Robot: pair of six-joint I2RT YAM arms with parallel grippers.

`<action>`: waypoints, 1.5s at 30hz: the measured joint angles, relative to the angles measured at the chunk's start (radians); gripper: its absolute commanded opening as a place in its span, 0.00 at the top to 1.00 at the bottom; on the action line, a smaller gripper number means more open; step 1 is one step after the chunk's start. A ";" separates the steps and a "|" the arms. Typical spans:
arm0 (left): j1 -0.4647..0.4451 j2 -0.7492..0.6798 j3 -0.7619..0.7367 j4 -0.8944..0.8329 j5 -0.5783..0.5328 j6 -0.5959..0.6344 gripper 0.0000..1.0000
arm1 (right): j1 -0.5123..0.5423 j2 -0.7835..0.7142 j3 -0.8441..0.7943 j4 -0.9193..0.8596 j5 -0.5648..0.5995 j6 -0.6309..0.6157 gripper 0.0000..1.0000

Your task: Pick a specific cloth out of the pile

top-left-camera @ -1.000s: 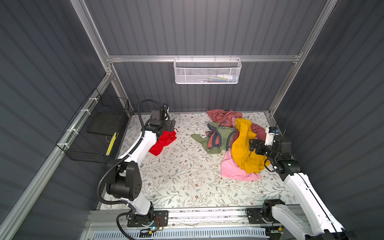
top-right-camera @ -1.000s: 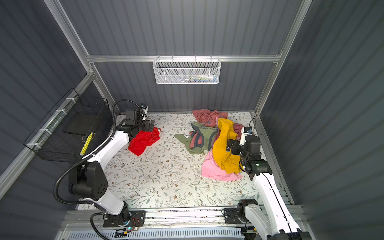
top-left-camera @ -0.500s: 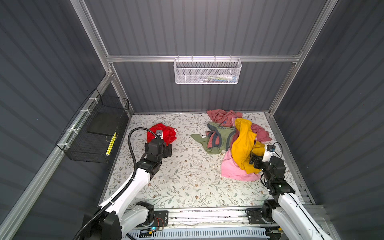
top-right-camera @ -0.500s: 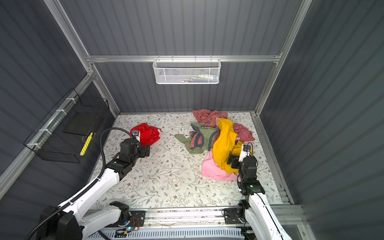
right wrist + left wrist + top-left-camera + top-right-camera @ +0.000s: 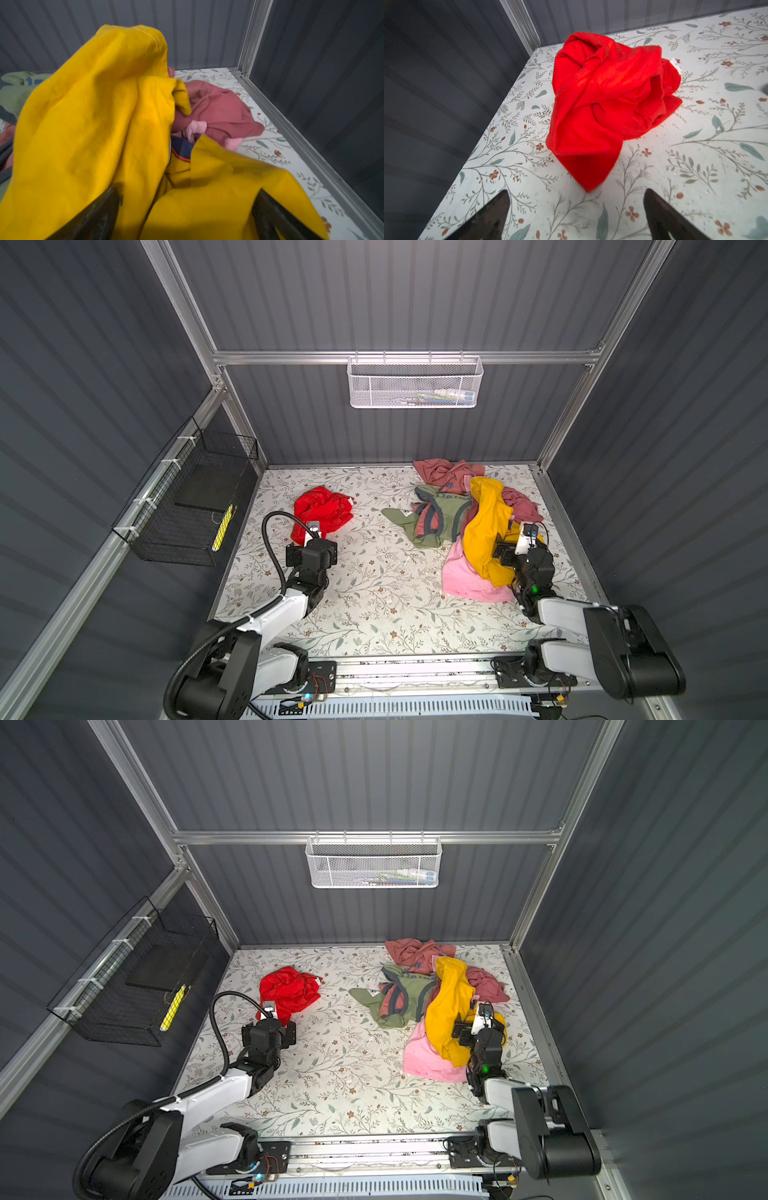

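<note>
Red cloth [image 5: 322,510] sits alone far-left on the desk [image 5: 374,593], well apart from the pile [image 5: 478,522] at right, just beyond the wide-apart, empty left fingers [image 5: 488,218], the nearer arm; right fingers [image 5: 97,216] are spread too.

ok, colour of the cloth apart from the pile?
The cloth is bright red; best in left wrist view.

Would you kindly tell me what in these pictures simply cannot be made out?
- Contents of the white mesh wall basket: too small in both top views.
- Navy print on the mustard-yellow T-shirt: right wrist view, hidden by its folds.
- White tag on the bright red cloth: writing too small, left wrist view.
</note>
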State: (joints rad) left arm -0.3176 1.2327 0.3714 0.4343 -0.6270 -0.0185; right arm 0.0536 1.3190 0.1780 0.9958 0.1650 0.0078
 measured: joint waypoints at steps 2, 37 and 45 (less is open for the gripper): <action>0.027 0.059 -0.013 0.094 0.003 0.005 0.00 | -0.001 0.070 0.017 0.074 -0.003 -0.014 0.01; 0.194 0.493 0.069 0.509 0.202 0.022 0.00 | -0.108 0.146 0.143 -0.019 -0.121 0.038 0.01; 0.194 0.493 0.069 0.509 0.202 0.022 0.00 | -0.108 0.146 0.143 -0.018 -0.121 0.041 0.01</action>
State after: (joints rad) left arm -0.1238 1.7256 0.4404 0.9436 -0.4248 0.0032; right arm -0.0547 1.4651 0.3214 0.9775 0.0437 0.0486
